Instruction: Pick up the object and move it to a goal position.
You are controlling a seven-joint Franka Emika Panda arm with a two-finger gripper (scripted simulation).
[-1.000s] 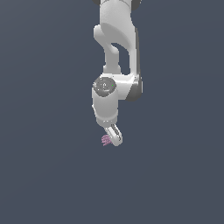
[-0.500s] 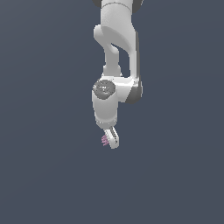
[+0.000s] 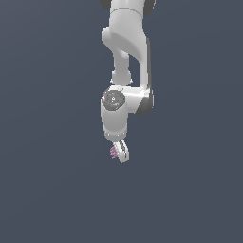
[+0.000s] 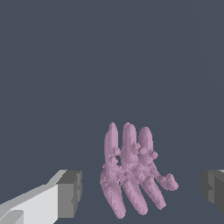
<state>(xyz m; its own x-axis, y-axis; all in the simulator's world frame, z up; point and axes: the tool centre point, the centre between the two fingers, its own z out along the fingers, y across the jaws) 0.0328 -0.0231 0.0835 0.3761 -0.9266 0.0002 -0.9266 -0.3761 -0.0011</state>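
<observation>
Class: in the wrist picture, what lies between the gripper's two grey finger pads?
The wrist view shows only the pinkish-purple ridged, lumpy object between the grey pads, with bare gaps either side.

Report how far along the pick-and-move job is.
Done: the gripper is lined up above the pink ridged object. In hand: lowering toward the object, fingers open; the wrist view shows gaps between pads and object, so no grasp yet. Left: closing, lifting and carrying to the goal, which isn't visible.

The white arm hangs down from the upper edge of the exterior view, its wrist bent so the gripper points downward. In the wrist view the two grey fingertips stand wide apart, one at each side of the frame, touching nothing.
</observation>
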